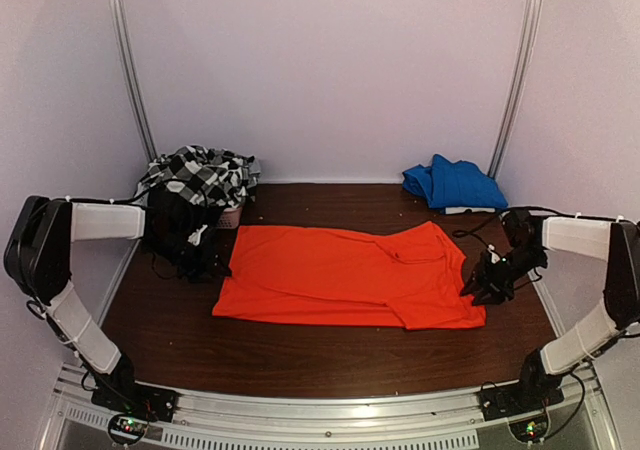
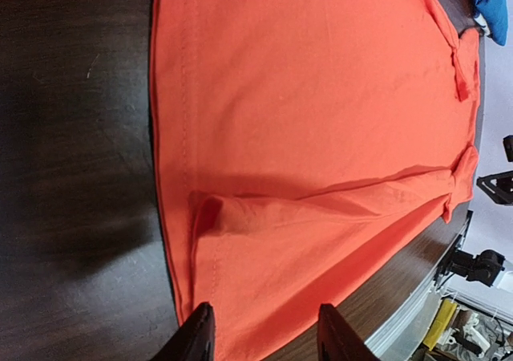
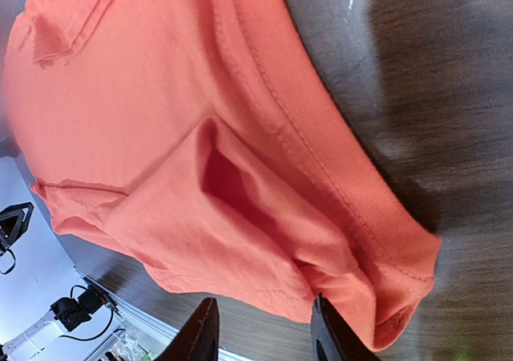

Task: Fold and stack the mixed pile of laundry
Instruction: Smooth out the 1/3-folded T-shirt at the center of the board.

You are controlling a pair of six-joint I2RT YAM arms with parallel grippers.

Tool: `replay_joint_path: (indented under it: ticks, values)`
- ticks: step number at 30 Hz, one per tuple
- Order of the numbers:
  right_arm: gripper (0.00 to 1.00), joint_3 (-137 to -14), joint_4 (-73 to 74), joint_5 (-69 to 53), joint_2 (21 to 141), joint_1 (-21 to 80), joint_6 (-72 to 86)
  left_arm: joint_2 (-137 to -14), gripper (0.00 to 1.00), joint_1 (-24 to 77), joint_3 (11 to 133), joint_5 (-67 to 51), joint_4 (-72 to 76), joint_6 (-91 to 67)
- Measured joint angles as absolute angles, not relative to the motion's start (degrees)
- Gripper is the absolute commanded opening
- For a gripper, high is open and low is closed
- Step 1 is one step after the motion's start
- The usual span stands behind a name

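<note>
Plainly, the orange-red garment [image 1: 340,275] lay spread almost flat across the middle of the dark wooden bench [image 1: 300,355], its long side running left to right between the two arms. The left end effector [image 1: 205,262] sat just beside the garment's left edge. In the left wrist view this end effector [image 2: 264,333] was released, with its black fingers [image 2: 199,338] held well apart and the cloth near its left edge under the gap between them. From near that edge a raised crease ran across the fabric toward the far side. The right end effector [image 1: 478,288] rested at the garment's right edge, close to the near-right corner. In the right wrist view it [image 3: 264,333] was likewise released, its fingers [image 3: 204,333] spread over a bunched, doubled-over flap of orange cloth beside a ribbed, stitched band. Whether either set of fingers touched the fabric could not be told. At the back left, the black-and-white checked garment [image 1: 200,175] was heaped loosely over a small white basket [image 1: 232,216], close to the orange piece. At the back right, against the wall, a crumpled blue cloth [image 1: 455,182] lay by itself, clear of the orange garment and just behind the right arm.
</note>
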State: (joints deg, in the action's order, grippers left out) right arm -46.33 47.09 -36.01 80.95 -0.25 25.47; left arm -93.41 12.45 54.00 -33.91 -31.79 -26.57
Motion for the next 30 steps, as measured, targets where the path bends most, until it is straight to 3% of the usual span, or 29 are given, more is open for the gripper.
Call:
replay_joint_path:
  ticks: [11, 24, 30]
  values:
    - [0.35, -43.6, 42.5, -36.7, 87.0, 1.9, 25.9, -97.7, 0.45, 12.6, 54.0, -36.4, -25.7, -31.9]
    - [0.01, -42.8, 39.9, -38.6, 90.2, 1.9, 25.9, -102.6, 0.46, 12.8, 55.6, -36.7, -23.9, -34.7]
    - [0.0, -43.0, 39.5, -39.1, 90.9, 2.0, 25.9, -103.4, 0.36, 13.3, 56.3, -37.1, -23.7, -36.2]
